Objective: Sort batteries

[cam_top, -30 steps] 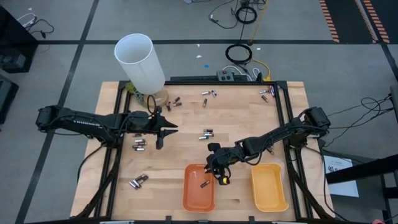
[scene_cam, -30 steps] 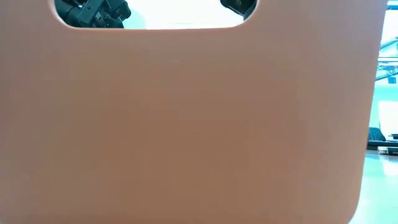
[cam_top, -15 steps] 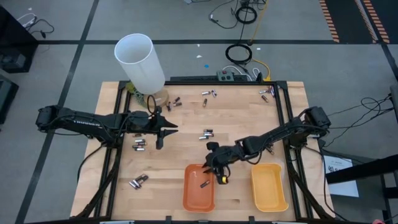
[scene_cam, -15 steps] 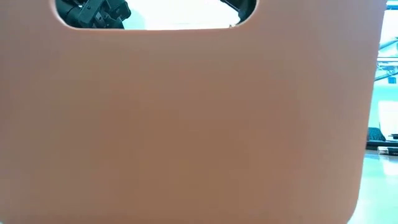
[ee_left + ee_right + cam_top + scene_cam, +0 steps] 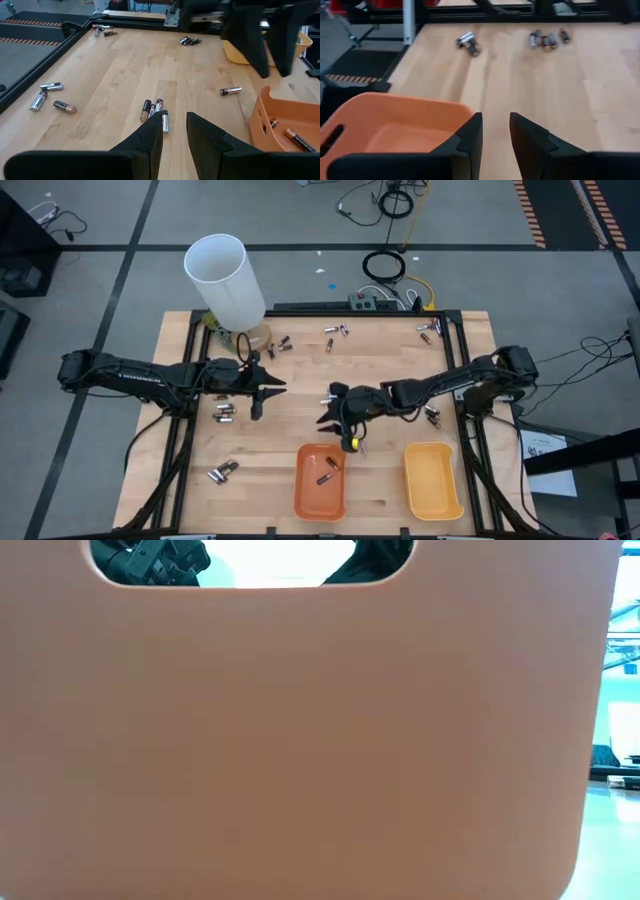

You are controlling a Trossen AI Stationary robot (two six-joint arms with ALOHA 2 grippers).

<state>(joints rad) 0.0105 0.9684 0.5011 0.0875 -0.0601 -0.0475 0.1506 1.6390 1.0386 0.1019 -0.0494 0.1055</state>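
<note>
High view: my right gripper (image 5: 338,423) hangs over the middle of the bench (image 5: 190,442), just beyond the orange tray (image 5: 320,481)'s far rim, fingers a little apart and empty; two batteries (image 5: 326,471) lie in that tray, a cluster of four (image 5: 331,394) lies just beyond the gripper, and the yellow tray (image 5: 433,480) sits near the bench's front right corner. My left gripper (image 5: 263,388) waits over the left half of the bench, beside the white tube (image 5: 226,280) at the far left corner, with loose cells (image 5: 223,412) near it. Low view: the orange tray's wall (image 5: 300,740) fills the frame; only dark arm parts show through its handle slot. Left wrist view: my left fingers (image 5: 150,135) stand slightly parted, holding nothing, with four cells (image 5: 154,108) just ahead of the tips. Right wrist view: my right fingers (image 5: 470,135) are parted and empty over bare wood just beside the orange tray's rim (image 5: 395,102); a row of cells (image 5: 547,38) lies well ahead.
</note>
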